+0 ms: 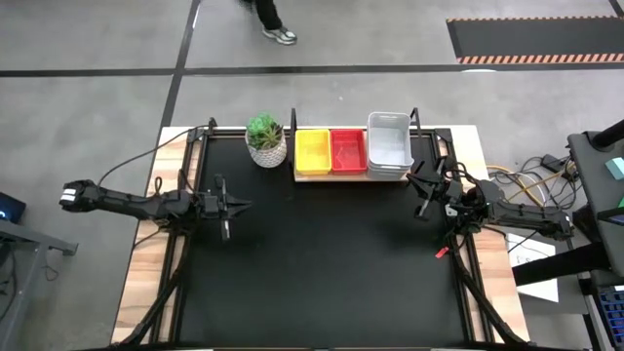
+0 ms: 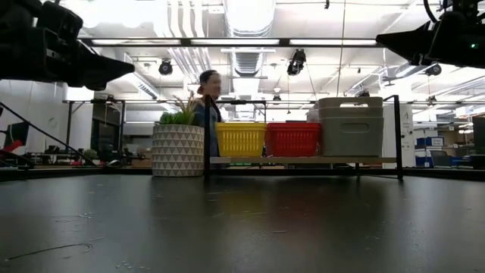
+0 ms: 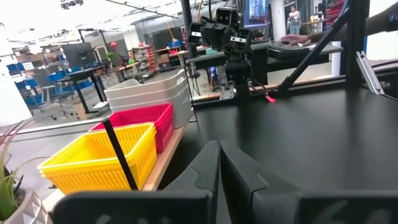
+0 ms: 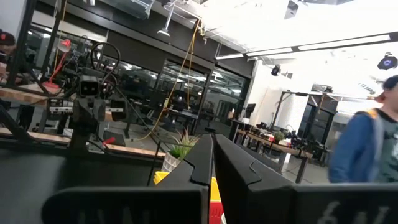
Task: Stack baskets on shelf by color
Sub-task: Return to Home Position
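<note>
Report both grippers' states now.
Left gripper: shut, holding nothing.
Right gripper: shut, holding nothing.

Bright, even light comes from the ceiling strip lights [image 2: 250, 11], blown out to white glare in the low and wrist views, so the yellow basket [image 2: 241, 139] and red basket [image 2: 293, 139] show vividly, the black tabletop [image 2: 242, 227] carries a dull sheen, and the backlit left gripper [image 2: 125, 72] reads as a silhouette.
</note>
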Tool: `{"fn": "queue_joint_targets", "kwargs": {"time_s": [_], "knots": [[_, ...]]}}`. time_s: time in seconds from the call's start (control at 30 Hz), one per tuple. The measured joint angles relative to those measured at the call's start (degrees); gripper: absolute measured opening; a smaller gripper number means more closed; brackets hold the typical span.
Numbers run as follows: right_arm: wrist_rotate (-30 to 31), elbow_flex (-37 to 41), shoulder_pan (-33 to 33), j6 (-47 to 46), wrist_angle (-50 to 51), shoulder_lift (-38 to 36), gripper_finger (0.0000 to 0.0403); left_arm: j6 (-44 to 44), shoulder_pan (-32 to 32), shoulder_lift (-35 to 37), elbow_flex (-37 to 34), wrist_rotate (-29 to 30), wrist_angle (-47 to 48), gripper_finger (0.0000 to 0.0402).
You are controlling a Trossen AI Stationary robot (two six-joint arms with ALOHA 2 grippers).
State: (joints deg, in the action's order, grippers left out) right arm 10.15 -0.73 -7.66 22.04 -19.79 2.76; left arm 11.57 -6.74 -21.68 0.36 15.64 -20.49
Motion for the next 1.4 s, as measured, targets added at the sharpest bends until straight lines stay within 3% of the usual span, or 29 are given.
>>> {"fn": "queue_joint_targets", "kwargs": {"time_s": [1.4], "knots": [[0.0, 0.0, 0.0, 0.0, 0.0, 0.0, 0.0009, 0.0, 0.0, -10.2, 0.0, 0.0, -0.1, 0.0]]}}
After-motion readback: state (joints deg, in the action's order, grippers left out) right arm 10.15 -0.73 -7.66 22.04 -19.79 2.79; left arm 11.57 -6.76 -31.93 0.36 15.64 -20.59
